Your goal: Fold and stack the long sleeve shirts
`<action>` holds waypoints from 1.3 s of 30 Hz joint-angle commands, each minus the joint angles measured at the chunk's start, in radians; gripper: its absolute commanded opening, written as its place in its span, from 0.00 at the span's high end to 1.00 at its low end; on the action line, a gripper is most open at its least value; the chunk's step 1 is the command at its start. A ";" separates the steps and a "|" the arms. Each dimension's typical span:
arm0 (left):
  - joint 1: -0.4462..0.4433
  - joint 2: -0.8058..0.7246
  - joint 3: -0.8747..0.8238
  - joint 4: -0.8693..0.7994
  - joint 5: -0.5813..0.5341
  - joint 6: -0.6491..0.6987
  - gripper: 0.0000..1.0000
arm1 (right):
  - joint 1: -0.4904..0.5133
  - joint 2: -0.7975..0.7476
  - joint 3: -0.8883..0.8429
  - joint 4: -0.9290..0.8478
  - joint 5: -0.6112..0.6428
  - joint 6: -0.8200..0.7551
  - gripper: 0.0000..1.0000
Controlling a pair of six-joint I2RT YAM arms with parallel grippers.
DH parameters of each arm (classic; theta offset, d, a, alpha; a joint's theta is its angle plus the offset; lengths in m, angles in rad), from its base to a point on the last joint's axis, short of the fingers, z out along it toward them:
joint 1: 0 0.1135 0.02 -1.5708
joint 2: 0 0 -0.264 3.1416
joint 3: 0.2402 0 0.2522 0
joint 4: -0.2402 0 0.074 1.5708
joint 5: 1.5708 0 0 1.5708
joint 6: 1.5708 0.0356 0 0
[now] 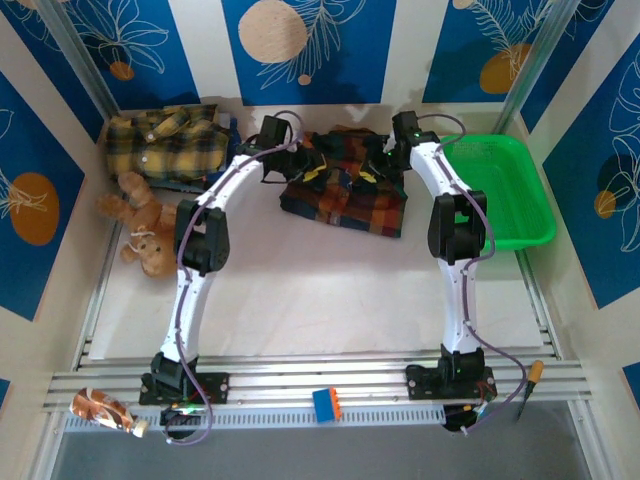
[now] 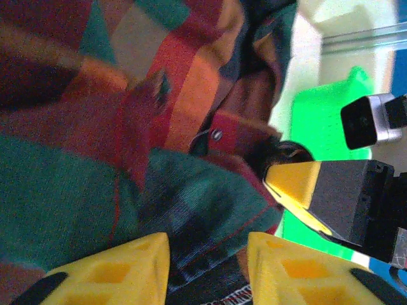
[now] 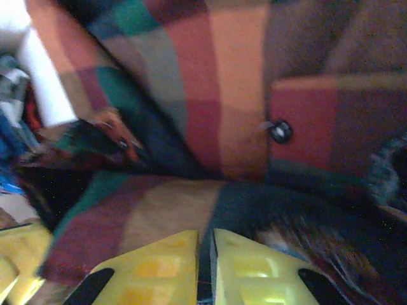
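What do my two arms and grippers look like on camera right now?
The left arm and right arm are built of white curved links with bulky black joint housings, and thin purple cables run alongside them. The left gripper and right gripper have blocky yellow fingers with recessed pockets and black patches near the base.

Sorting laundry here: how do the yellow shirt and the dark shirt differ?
The yellow shirt is yellow and black; the dark shirt is green, navy, red and orange. The yellow shirt sits in the far left corner; the dark shirt lies far centre, beneath both arms. Both are plaid.
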 commanded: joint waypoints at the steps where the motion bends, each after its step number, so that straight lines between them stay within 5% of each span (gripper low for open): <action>1: 0.022 0.016 0.021 0.256 0.024 -0.156 0.56 | -0.004 -0.047 0.020 0.056 0.000 0.039 0.81; 6: 0.054 -0.003 0.024 0.334 -0.041 -0.222 0.27 | -0.008 -0.182 -0.075 0.019 0.162 0.010 0.66; 11: 0.103 -0.074 0.019 0.144 -0.100 -0.087 0.18 | 0.014 -0.371 -0.253 -0.002 0.314 -0.102 0.55; 14: 0.116 -0.129 -0.019 -0.009 -0.121 0.038 0.17 | 0.034 -0.473 -0.393 0.031 0.295 -0.161 0.54; 17: 0.110 -0.215 -0.168 -0.081 -0.126 0.117 0.24 | 0.055 -0.509 -0.495 0.037 0.270 -0.171 0.60; 20: 0.088 -0.289 -0.339 -0.092 -0.127 0.139 0.44 | 0.068 -0.498 -0.575 0.097 0.209 -0.129 0.73; 25: 0.038 -0.289 -0.466 -0.029 -0.134 0.089 0.61 | 0.123 -0.387 -0.517 0.107 0.166 -0.118 0.81; 30: -0.003 -0.172 -0.359 0.018 -0.110 0.027 0.70 | 0.160 -0.256 -0.403 0.049 0.214 -0.103 0.84; 39: -0.007 0.092 -0.029 0.130 -0.174 -0.119 0.67 | 0.207 -0.153 -0.385 -0.024 0.290 -0.036 0.88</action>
